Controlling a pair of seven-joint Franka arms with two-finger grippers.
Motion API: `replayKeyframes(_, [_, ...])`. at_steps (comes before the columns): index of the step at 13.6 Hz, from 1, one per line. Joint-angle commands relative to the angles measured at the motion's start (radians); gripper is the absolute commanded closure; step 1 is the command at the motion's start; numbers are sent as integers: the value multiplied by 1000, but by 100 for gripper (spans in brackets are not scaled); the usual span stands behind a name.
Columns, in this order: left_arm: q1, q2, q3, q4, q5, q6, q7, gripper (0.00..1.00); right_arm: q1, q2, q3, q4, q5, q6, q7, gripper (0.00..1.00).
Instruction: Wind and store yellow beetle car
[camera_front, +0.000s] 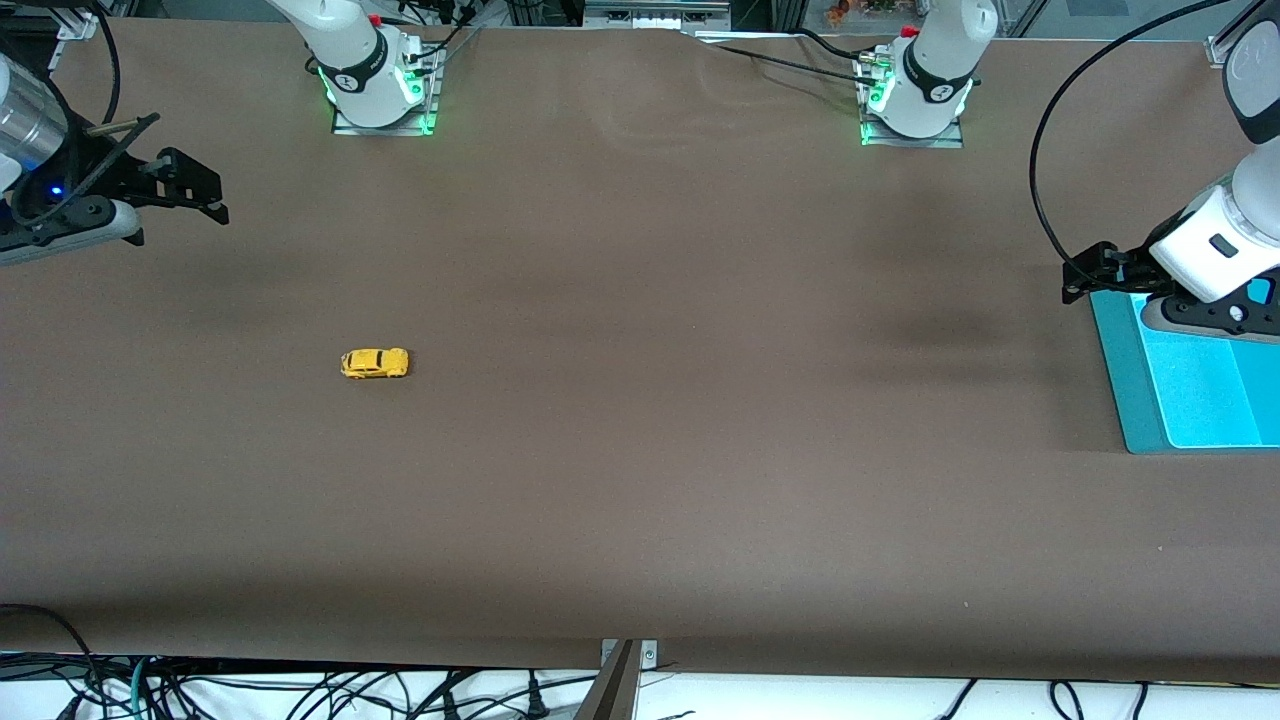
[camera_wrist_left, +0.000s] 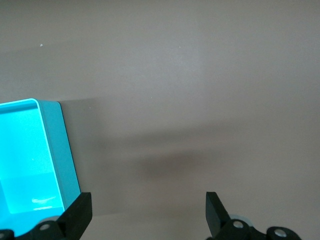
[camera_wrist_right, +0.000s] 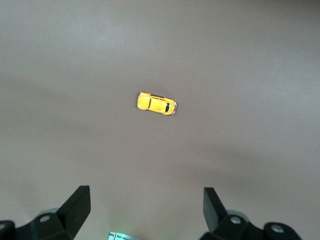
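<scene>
Risk: yellow beetle car (camera_front: 374, 363) sits alone on the surface toward the right arm's end, tiny and free-rolling. My right gripper (camera_front: 190, 185) and left gripper (camera_front: 1095, 270) hang open and empty; an off-centre closing could nudge it away.

The yellow beetle car (camera_front: 374, 363) sits apparently upright on its wheels toward the right arm's end of the table.

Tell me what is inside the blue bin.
Nothing shows inside the blue bin; the open left gripper and its arm hang over it and hide one part.
</scene>
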Motion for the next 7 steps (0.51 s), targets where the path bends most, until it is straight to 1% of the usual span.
replayKeyframes(1, [6,17,-5,36,14,-28,2,0,9,-9,0,-94,2,77,-4,0])
replayKeyframes(2, [6,17,-5,36,14,-28,2,0,9,-10,3,-143,2,119,-36,0])
replayKeyframes(4, [6,17,-5,36,14,-28,2,0,9,-3,5,-254,5,237,-198,0])
replayKeyframes(5, [6,17,-5,36,14,-28,2,0,9,8,5,-296,7,293,-246,0])
replayKeyframes(7, [6,17,-5,36,14,-28,2,0,9,34,43,-354,7,390,-300,0])
